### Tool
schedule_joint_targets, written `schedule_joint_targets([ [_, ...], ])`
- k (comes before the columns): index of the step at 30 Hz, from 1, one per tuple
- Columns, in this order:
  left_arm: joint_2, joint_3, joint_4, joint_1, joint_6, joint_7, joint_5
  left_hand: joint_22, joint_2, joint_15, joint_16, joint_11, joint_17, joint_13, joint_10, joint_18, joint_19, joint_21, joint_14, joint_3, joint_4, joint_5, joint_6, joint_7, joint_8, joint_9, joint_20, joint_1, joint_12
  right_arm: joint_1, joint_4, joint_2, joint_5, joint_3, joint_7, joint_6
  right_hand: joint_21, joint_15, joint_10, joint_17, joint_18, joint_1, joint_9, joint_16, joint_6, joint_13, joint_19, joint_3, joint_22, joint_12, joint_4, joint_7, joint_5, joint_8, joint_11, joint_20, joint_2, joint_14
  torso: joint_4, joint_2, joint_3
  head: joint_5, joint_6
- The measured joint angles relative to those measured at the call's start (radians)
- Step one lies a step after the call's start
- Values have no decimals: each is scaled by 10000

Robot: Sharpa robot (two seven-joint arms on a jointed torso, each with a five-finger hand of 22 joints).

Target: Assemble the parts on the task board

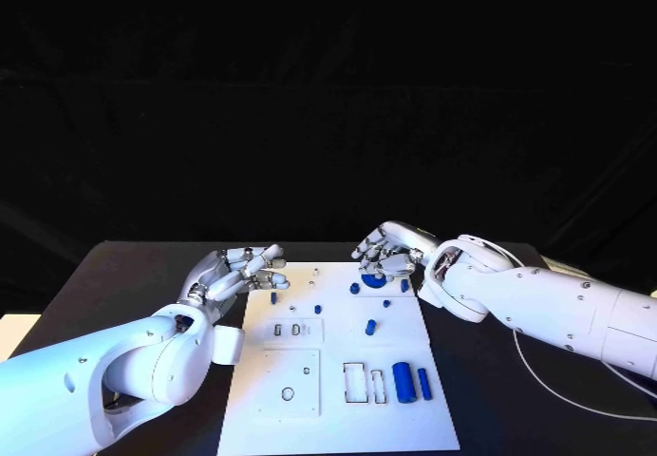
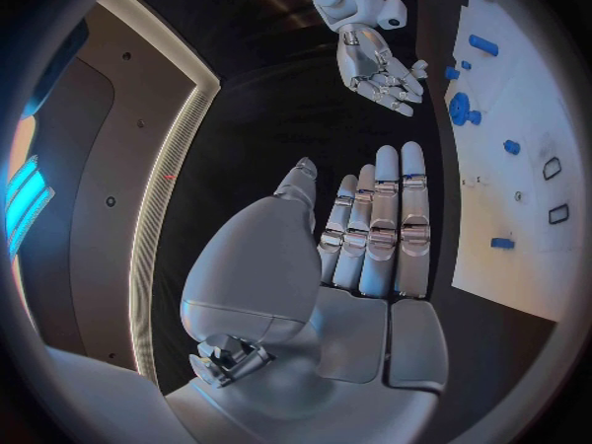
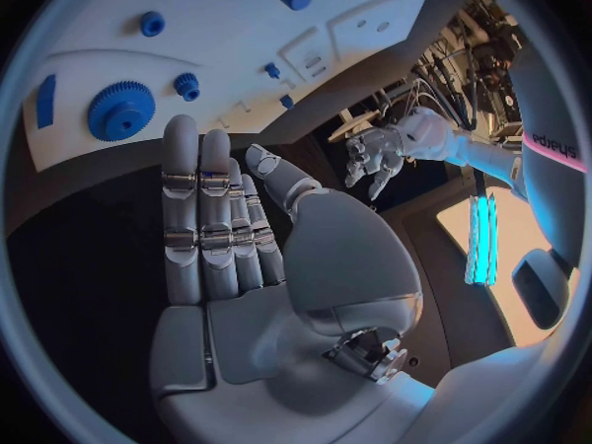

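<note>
Seen from the head camera, the white task board (image 1: 343, 380) lies in the middle of the black table (image 1: 151, 271), with the left hand (image 1: 244, 273) at its far left corner and the right hand (image 1: 389, 256) at its far edge, above a blue gear (image 1: 372, 279). Small blue parts are scattered over the far half of the board, among them a short peg (image 1: 369, 327), while a large blue cylinder (image 1: 403, 379) and a thinner blue pin (image 1: 423, 383) lie side by side near the rectangular slots at the near end. In the left wrist view, the left hand (image 2: 370, 232) is released, its fingers straight and side by side with nothing in them, just off the board's edge (image 2: 493, 148); the right hand (image 2: 383, 69) hangs beyond it, fingers loosely spread and empty. In the right wrist view, the right hand (image 3: 222, 217) is likewise flat and holds nothing (its fingertips lie near the board's edge), with the gear (image 3: 121, 110) and a blue block (image 3: 45, 102) on the board (image 3: 222, 30) just beyond them.
</note>
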Motion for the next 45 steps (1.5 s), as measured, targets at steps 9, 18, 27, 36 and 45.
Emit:
schedule_joint_targets([
  [9, -339, 42, 532, 202, 146, -173, 127, -1, 0, 0, 0, 1, 20, -1, -1, 1, -1, 0, 0, 0, 0, 0, -1, 0, -43, -5, 0, 0, -48, 351, 281, 45, -2784, 20, -1230, 696, 1367, -79, -56, 1674, 0, -244, -1, 2654, 110, 1, -162, 90, 938, -74, 296, -111, -92, -34, -89, -135, -242, 9, 74, 364, -38, -95, 80],
  [18, -501, 46, 848, 315, 184, -257, 185, -2, 0, -35, 0, 1, 63, -2, -1, -1, 35, 0, 35, -28, -27, 0, -1, 0, -46, -16, -36, 0, -95, 448, 491, 78, -4250, 23, -1853, 1309, 2249, -135, -342, 2218, 1, -336, -2, 3133, 153, 0, -386, 156, 1758, -73, 504, -227, -135, -34, -90, -123, -334, -5, 135, 620, -57, -125, 50],
  [27, -530, 46, 970, 331, 191, -320, 210, -3, 0, -35, 0, 1, 101, -3, -2, -1, 35, 0, 35, -27, -27, 0, -1, 0, -105, -18, -36, 0, -133, 462, 536, 157, -4847, 19, -2147, 1758, 2476, -150, -499, 2377, 0, -323, -3, 3287, 158, -10, -456, 201, 1962, -73, 574, -233, -176, -34, -106, -121, -425, 10, 186, 782, -82, -180, 113],
  [36, -552, 46, 1033, 333, 190, -363, 218, -3, 0, -35, 0, 1, 111, -3, -3, -1, 34, 0, 35, -27, -27, 0, -2, 0, -105, -27, -36, 0, -155, 456, 390, 357, -5035, 11, -2187, 2022, 2712, -149, -663, 2506, 0, -323, 8, 3411, 186, -30, -491, 268, 2164, -73, 696, -262, -176, -34, -54, -86, -425, 10, 231, 905, -101, -228, 151],
  [45, -617, 46, 1126, 333, 190, -417, 223, -4, 93, -34, 0, 2, 208, -4, -3, -1, 34, 0, 34, -9, -102, 0, -2, 0, -220, -38, -36, 92, -233, 466, 373, 406, -5060, 19, -2188, 2125, 3210, -149, -517, 2690, -1, -233, 68, 3603, 511, -31, -563, 448, 2729, -75, 962, -310, -289, -25, -103, -87, -331, 10, 278, 1004, -127, -257, 119],
])
